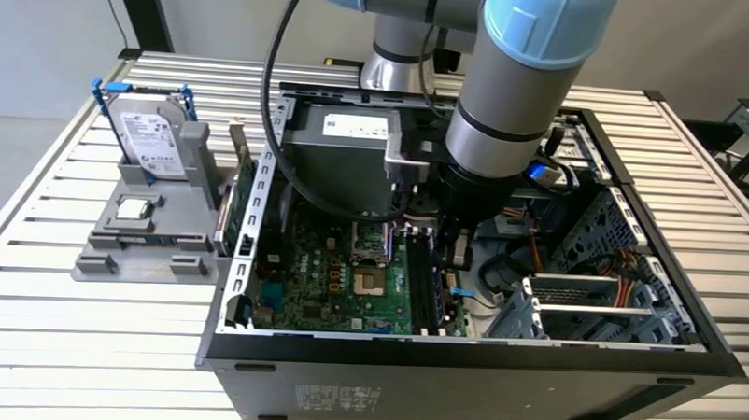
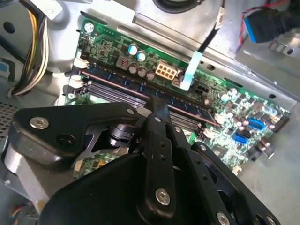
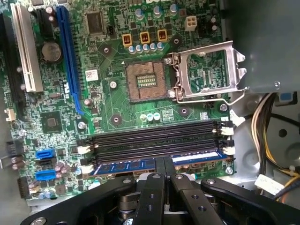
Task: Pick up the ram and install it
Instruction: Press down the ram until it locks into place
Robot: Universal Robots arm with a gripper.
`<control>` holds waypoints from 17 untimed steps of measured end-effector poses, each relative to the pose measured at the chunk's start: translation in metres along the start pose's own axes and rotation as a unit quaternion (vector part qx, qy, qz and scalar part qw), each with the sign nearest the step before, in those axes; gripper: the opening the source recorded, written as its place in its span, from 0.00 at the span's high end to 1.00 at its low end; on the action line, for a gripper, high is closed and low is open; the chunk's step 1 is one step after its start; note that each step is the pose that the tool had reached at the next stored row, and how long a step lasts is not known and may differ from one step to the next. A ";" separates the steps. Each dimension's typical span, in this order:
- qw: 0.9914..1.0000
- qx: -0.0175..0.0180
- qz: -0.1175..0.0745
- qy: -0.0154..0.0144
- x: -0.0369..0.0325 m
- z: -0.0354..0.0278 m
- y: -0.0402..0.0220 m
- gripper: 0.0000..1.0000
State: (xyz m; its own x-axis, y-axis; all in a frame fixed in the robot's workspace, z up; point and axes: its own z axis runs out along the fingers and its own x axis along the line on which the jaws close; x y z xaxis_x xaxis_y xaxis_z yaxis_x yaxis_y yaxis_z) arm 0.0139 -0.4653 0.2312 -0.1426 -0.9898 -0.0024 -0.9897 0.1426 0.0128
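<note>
Inside the open computer case (image 1: 470, 349), the gripper (image 3: 164, 161) hangs low over the motherboard (image 3: 122, 112), its fingers (image 3: 158, 168) pressed together on the top edge of the ram (image 3: 140, 165). In the first wrist view the stick lies lengthwise in the outermost of the black memory slots (image 3: 154, 140), nearest the board's edge, apparently lined up so that downward pressure can seat it.

Slatted table (image 1: 83, 331) bears computer case (image 1: 469, 372), grey stand (image 1: 149, 249).
</note>
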 end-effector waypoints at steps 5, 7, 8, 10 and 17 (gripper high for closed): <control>1.000 0.000 -0.006 0.001 -0.0042 0.0083 0.0005 1.00; 1.000 0.000 -0.007 0.001 -0.0059 0.0118 0.0007 1.00; 1.000 0.000 -0.008 0.001 -0.0069 0.0140 0.0008 1.00; 1.000 0.000 -0.008 0.003 -0.0074 0.0158 0.0011 1.00; 1.000 0.000 -0.008 0.000 -0.0095 -0.0090 0.0025 1.00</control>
State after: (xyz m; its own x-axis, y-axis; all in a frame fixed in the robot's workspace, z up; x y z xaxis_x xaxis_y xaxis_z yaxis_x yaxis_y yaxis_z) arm 0.0128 -0.4556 0.2402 -0.1259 -0.9920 -0.0027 -0.9920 0.1259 0.0127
